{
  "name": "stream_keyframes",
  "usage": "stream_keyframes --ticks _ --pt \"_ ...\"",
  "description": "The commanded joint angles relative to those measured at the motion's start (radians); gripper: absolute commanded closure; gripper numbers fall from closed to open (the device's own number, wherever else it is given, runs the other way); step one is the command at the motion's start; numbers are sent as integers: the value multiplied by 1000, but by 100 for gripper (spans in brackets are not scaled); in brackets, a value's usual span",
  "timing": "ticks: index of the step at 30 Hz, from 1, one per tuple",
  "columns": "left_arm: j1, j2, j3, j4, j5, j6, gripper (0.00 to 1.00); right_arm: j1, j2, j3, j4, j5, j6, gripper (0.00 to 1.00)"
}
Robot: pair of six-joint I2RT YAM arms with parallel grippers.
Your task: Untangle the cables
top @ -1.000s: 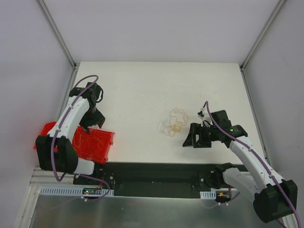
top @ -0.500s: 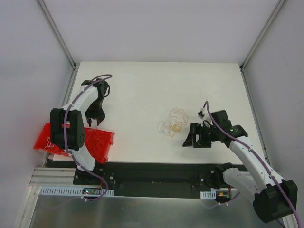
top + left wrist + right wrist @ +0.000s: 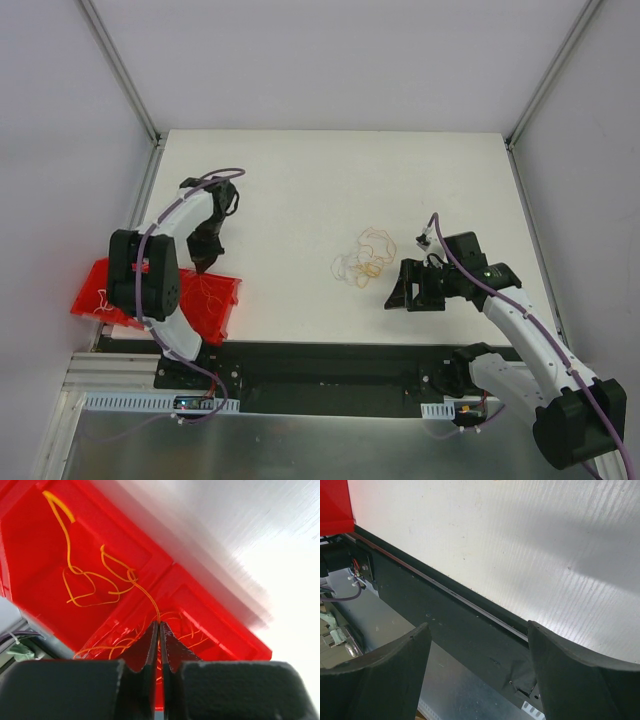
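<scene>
Orange-yellow strands (image 3: 95, 580) lie in both compartments of the red bin (image 3: 35, 555), plain only in the left wrist view. There the left pincer (image 3: 159, 626) is clenched, one strand reaching its tips; pinched or not cannot be told. A second ago it gaped. Overhead, one tangle of cables (image 3: 364, 256) sits mid-counter (image 3: 300, 180), near the right pincer (image 3: 398, 298), which is released and empty.

Even, bright light from above washes my table (image 3: 330, 190), and the shadows are soft. At my left wrist the red bin (image 3: 50, 550) is crisp and saturated. Right of the bin the surface streaks with blur and burns out white. Below the bin, my left gripper (image 3: 159, 630) is dark and unfocused.
</scene>
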State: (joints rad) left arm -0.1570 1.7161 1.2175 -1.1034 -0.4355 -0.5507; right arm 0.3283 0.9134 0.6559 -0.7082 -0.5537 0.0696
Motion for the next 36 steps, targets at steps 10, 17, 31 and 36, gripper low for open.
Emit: stream_keyframes --ticks 10,17,31,36 --pt "-4 -358 -260 -58 387 -167 100 -11 13 1 12 0 -5 21" --pt "-7 -443 -401 53 547 -242 100 -11 19 1 16 -11 -2 21" --pt "-4 -510 -205 -93 302 -302 40 -11 -4 8 4 1 -2 21" --pt "-6 -526 -119 -75 391 -261 36 -9 5 13 4 8 2 21"
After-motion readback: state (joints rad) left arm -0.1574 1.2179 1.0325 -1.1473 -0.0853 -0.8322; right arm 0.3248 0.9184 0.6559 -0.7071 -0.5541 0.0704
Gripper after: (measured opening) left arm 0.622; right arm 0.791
